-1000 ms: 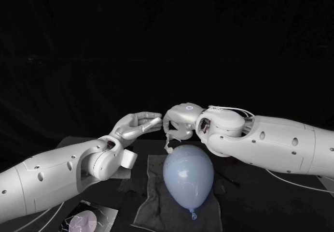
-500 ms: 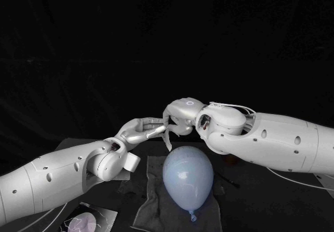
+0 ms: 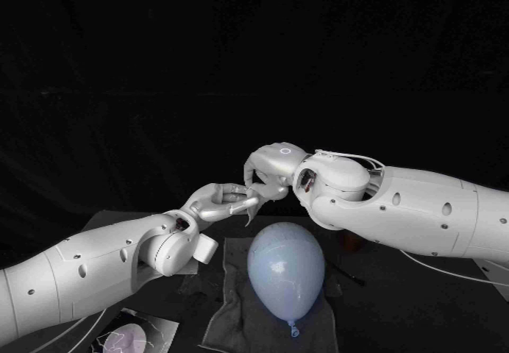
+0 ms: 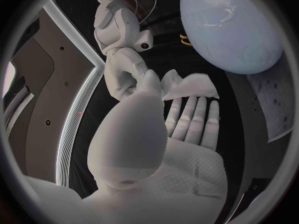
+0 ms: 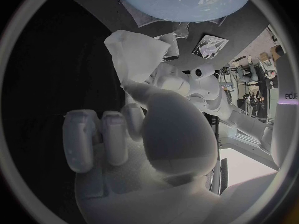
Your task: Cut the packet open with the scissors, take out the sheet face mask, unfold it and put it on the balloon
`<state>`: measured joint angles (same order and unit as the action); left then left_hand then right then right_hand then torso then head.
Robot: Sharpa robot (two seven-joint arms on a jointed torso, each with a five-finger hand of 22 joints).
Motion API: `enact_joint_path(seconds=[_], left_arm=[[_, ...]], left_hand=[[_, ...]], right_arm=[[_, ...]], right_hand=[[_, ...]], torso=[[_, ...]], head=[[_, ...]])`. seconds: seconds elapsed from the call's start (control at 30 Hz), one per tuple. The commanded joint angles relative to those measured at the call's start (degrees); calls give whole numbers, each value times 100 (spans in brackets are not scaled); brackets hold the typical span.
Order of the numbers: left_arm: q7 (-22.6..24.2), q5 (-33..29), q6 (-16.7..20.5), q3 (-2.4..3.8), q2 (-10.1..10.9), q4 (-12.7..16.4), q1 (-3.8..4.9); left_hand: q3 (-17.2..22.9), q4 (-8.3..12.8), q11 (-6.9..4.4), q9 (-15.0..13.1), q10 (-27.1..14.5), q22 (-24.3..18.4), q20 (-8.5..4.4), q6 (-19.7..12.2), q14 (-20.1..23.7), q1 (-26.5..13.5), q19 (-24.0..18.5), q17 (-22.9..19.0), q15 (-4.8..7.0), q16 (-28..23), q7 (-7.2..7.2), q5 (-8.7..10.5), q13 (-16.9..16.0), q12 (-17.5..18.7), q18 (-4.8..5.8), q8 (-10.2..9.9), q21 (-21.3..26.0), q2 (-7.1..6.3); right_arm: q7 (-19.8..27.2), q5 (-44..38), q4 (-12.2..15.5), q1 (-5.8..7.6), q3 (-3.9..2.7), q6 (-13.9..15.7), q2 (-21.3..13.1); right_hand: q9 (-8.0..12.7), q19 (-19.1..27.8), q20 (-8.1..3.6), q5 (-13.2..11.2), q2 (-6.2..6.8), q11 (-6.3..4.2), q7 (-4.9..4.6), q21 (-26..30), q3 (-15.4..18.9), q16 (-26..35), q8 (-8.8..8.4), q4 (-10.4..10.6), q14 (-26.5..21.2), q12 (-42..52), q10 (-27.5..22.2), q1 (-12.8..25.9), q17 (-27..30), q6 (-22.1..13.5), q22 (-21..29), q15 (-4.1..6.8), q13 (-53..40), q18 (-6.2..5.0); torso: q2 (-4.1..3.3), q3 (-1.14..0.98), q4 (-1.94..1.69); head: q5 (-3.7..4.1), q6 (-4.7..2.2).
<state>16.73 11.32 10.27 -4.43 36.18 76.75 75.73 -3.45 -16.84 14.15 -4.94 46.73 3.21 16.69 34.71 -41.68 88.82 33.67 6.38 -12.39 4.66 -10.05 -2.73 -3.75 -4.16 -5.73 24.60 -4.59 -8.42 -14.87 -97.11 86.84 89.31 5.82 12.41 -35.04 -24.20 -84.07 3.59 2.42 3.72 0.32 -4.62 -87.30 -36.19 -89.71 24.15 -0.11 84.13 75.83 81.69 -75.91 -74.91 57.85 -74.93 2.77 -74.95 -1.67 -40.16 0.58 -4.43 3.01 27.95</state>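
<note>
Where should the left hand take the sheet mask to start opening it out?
Probably the loose corner of the sheet mask that points toward the balloon, approached from the balloon side. The right hand pinches the opposite end, so that flap sticks out free for the left hand to pinch and draw away.

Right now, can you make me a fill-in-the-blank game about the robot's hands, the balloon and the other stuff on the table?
1. The right hand holds the white sheet ____.
2. The balloon lies on a grey ____.
3. The shiny packet lies on the black ____.

Missing words: mask; cloth; table.
</note>
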Motion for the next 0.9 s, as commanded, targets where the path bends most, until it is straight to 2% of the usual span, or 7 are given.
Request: enact_joint_path(seconds=[0.03,0.27,0.43,0.57,0.6,0.73,0.9], left_arm=[[-34,103,-3,6,-40,7,3],[-41,119,38,6,-91,-29,3],[-18,121,48,6,-90,-38,4],[33,97,45,6,-78,-39,4],[42,86,45,6,-76,-40,4],[43,63,41,6,-67,-40,4],[25,35,64,6,-60,-42,5]], left_hand=[[30,-6,4,-7,31,-5,1,40,-39,-20,-29,6,-7,31,-680,-7,-5,-15,2,28,33,64],[43,-4,-9,-22,118,-3,0,147,-267,-64,-24,43,11,72,-673,-5,-4,-21,11,52,39,100],[206,44,-90,-66,409,6,-2,402,-568,55,32,97,83,165,-596,-3,-13,-88,21,109,33,432],[513,150,-230,-98,719,31,-10,691,-742,475,263,129,184,231,-424,-6,-11,-140,-31,155,-21,809],[688,178,-287,-98,819,122,-35,797,-915,653,1018,164,248,314,-361,-16,-6,-147,-127,155,-194,955],[1313,145,-387,-81,1140,193,-60,1153,-1249,1042,1572,228,372,437,-279,-4,20,-83,-477,113,-462,1050],[2068,70,-521,-144,1623,268,-291,1508,-1654,1105,2063,321,514,576,-170,-16,13,-58,-490,174,-723,1005]], right_arm=[[-29,-112,-60,8,-8,-44,57],[3,-239,-142,14,-9,-13,125],[72,-265,-220,22,-9,-84,140],[159,-219,-267,31,-9,-161,136],[177,-206,-276,33,-8,-168,133],[235,-136,-300,39,-8,-148,114],[291,23,-343,46,-6,-82,98]], right_hand=[[-210,-442,-34,39,-8,7,-17,-21,-9,-29,31,-18,587,19,42,66,-1509,32,-1411,35,-312,101],[-213,-446,-35,39,-6,6,-16,-29,-13,-29,36,-22,587,19,43,68,-1509,29,-1414,35,-313,103],[-219,-436,-36,38,1,5,-14,-12,-15,-29,44,-24,587,24,47,76,-1509,26,-1407,35,-319,99],[-227,-418,-38,37,10,5,-11,18,-16,-29,56,-22,587,7,39,94,-1509,20,-1396,33,-307,91],[-228,-411,-38,37,12,5,-11,30,-16,-29,58,-21,587,-17,25,97,-1509,18,-1392,33,-287,88],[-234,-402,-38,37,11,4,-7,45,-24,-24,64,-10,586,-56,5,117,-1504,-1,-1386,33,-258,84],[-242,-357,-40,36,81,11,-21,120,-34,22,53,1,570,-198,-75,170,-1456,-126,-1359,33,-154,65]], torso=[[-3,3,-5],[-1,3,-1],[-2,5,-2],[-1,1,-3],[-1,1,-2],[-3,-1,-1],[-2,-2,-2]], head=[[-1,9],[12,11],[30,10],[30,13],[27,14],[30,13],[22,11]])
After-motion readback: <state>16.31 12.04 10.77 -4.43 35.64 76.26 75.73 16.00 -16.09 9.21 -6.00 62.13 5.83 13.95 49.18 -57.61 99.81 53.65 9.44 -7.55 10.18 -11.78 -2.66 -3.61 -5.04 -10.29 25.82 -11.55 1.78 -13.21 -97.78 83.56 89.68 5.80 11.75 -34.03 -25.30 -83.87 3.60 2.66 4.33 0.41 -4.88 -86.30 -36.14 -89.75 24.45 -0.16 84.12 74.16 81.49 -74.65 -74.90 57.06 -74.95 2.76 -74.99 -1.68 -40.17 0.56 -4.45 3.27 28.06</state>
